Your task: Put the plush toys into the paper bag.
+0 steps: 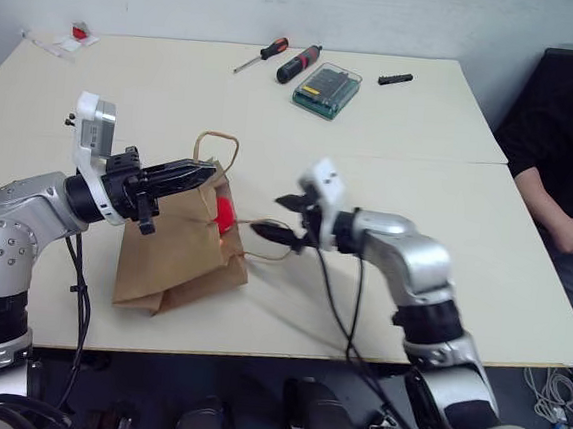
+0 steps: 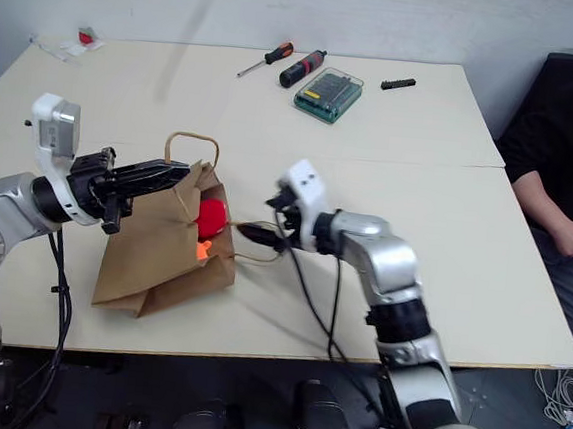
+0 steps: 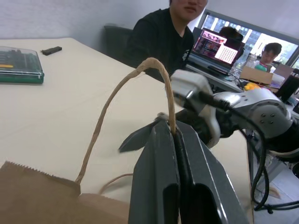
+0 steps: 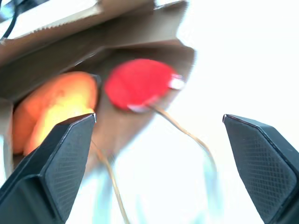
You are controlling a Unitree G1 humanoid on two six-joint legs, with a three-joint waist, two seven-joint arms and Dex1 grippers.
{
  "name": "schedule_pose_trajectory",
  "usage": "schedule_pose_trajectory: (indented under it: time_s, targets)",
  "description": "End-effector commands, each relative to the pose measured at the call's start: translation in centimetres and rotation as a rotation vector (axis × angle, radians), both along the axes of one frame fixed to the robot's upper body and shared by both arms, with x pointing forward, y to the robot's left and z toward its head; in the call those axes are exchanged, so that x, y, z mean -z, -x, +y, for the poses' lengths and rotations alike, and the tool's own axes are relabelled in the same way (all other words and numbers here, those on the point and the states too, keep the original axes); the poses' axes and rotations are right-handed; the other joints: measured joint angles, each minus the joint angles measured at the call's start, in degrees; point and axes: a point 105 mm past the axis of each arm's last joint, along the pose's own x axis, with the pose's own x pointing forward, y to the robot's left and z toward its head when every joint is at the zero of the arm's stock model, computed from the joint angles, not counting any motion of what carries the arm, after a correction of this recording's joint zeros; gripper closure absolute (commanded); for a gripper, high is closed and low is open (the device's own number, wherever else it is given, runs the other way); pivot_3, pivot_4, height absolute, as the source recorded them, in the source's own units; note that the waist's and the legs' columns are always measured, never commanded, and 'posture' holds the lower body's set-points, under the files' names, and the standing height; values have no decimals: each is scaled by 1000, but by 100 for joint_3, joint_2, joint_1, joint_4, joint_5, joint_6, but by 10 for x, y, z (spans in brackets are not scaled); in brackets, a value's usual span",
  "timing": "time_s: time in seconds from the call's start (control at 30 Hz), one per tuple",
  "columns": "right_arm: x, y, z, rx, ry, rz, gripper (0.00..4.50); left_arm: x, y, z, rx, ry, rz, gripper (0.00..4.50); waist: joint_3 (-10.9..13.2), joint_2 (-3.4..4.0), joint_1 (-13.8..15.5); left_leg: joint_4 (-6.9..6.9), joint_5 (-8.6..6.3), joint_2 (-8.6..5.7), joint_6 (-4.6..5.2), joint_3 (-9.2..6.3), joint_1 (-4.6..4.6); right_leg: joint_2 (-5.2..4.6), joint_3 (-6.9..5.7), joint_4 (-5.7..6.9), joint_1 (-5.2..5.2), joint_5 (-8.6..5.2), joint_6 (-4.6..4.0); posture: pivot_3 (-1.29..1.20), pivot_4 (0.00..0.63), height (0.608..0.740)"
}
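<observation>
Cord of one tan loop handle sat pinched in the closed left gripper, holding up the mouth of the plain brown kraft paper bag lying on the pale counter. Just beyond that gripper's tips, inside the mouth, lay the rounded red plush toy and fuzzy orange plush toy. Facing them, just clear of the mouth, the right gripper gaped empty. Both toys looked light and squashy; the thin paper would crumple, so the cord seemed the safer hold.

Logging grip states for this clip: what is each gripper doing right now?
Left gripper: shut on the paper bag's cord handle.
Right gripper: open, holding nothing.
</observation>
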Motion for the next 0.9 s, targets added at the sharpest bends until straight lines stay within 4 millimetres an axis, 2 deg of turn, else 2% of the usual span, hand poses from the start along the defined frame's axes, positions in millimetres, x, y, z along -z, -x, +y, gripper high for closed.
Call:
schedule_pose_trajectory:
  time_s: [0.03, 0.13, 0.2, 0.3, 0.43, 0.53, 0.63, 0.83, 0.9]
  targets:
    - [10, 15, -28, 101, -8, 98, 36, -8, 5, 0, 11, 8, -36, 4500, -1, -1, 1, 0, 0, -1, 0, 0, 0, 1, 1, -2, 1, 0, 0, 0, 150, 740]
    - [31, 22, -33, 149, -18, 205, 36, -8, 5, -1, 18, 11, -32, 4500, -1, -1, -28, -1, 0, -1, 0, 4, 1, 4, 4, -3, 0, 0, 0, 0, 150, 740]
    - [40, 20, -25, 157, -47, 251, 36, -7, 5, -3, 28, 4, -32, 4500, 0, 0, -44, -3, 0, -1, 0, 8, 5, 8, 9, 1, -1, 0, 0, 0, 150, 740]
    - [44, 13, -13, 173, -116, 305, 36, -7, 5, -5, 34, 3, -32, 4500, 0, 0, -37, -5, 2, 0, -3, 10, 11, 13, 15, 5, -1, 0, -1, 0, 150, 740]
    - [48, -3, 15, 169, -225, 396, 36, -9, 4, -7, 41, 1, -34, 4500, -1, -3, -24, -3, 2, -4, -2, 10, 10, 10, 15, 2, 1, 0, 0, 0, 150, 740]
    - [52, -8, 27, 166, -213, 395, 597, -10, 4, -8, 42, 0, -38, 4500, -2, -3, -26, -7, 2, -3, -2, 9, 10, 11, 13, 0, 2, 0, -1, 0, 150, 740]
    - [48, -14, 27, 182, -231, 366, 1591, -10, 5, -8, 41, -2, -40, 4500, -2, -3, -32, -9, 2, -3, -1, 9, 9, 9, 13, -6, 2, 0, 0, 0, 150, 740]
    - [31, -7, 17, 149, -284, 329, 3655, -9, 3, -7, 32, 2, -39, 4500, -1, -2, -27, -9, 2, -2, -2, 8, 7, 9, 13, -5, 1, 0, 0, 0, 150, 740]
    - [28, -4, 15, 139, -293, 324, 4026, -9, 2, -7, 32, 5, -39, 4500, -1, -2, -22, -9, 2, -2, -2, 7, 6, 8, 12, -5, 1, 0, 0, 0, 150, 740]
